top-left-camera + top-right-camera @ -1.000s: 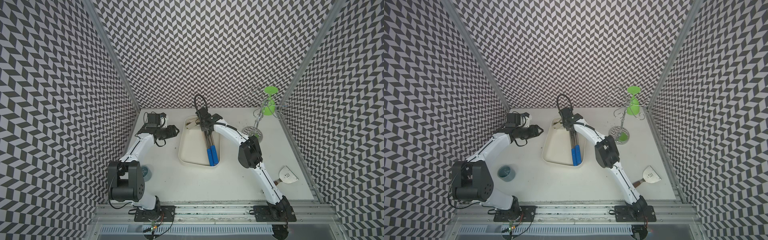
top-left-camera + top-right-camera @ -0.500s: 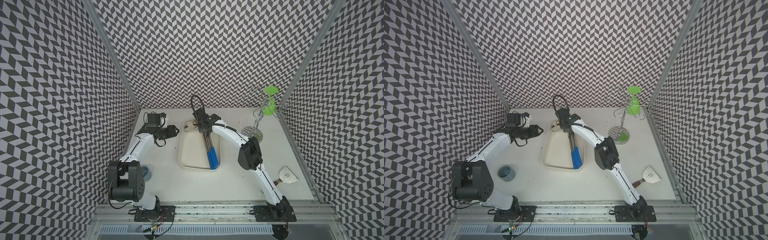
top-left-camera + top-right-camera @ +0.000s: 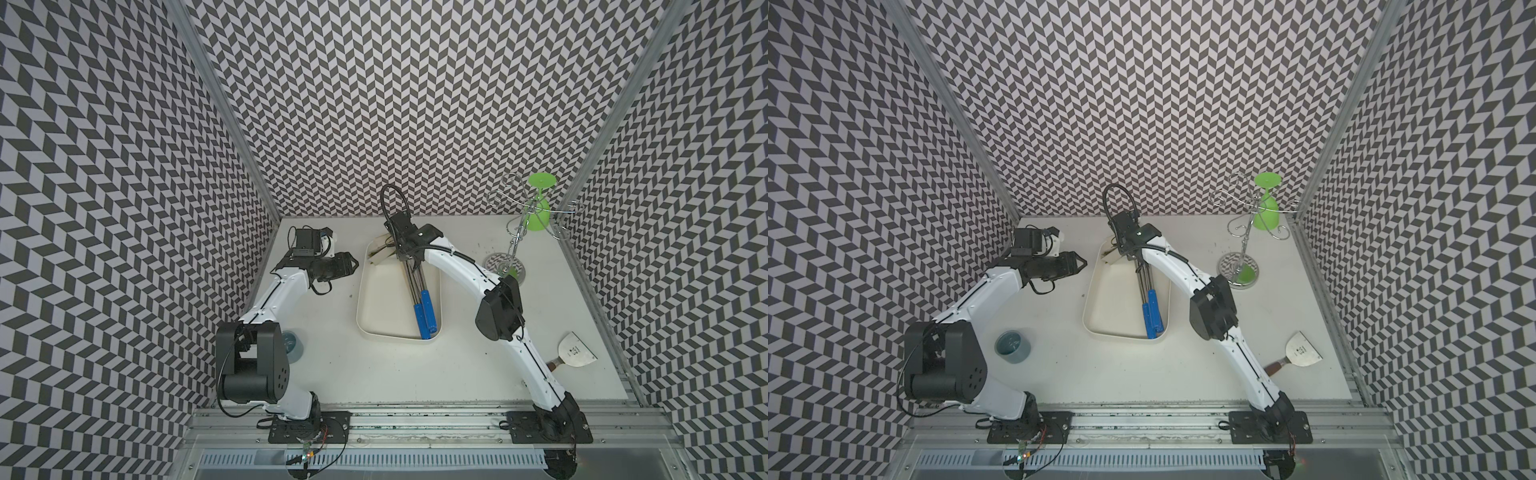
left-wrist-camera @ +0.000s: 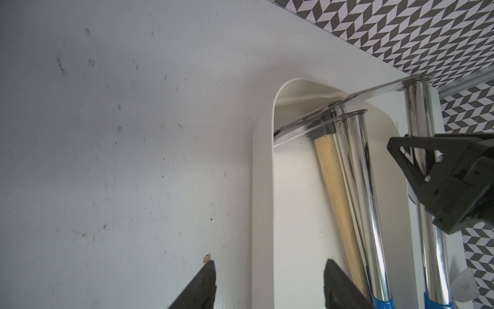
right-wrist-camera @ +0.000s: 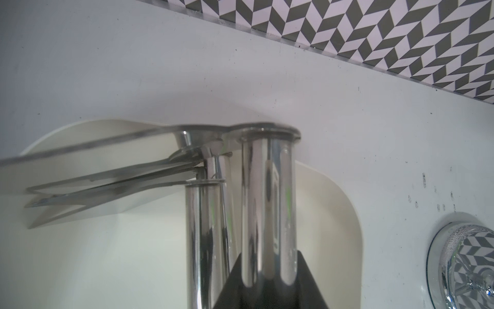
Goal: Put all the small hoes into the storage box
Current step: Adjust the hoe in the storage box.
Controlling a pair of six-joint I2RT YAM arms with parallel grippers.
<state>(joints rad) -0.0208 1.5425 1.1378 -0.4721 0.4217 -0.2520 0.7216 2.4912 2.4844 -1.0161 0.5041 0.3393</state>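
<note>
Table: white and scuffed; the box stands mid-table, nearer the far edge.
Storage box: cream tub with other hoes lying along its right side.
Small hoe: chrome shaft; its blue grip is inside the box by the near right corner, and its blade is over the far end.
Right gripper: clamped on the hoe's shaft near the blade.
Left gripper: spread and empty, at the box's far left corner.
</note>
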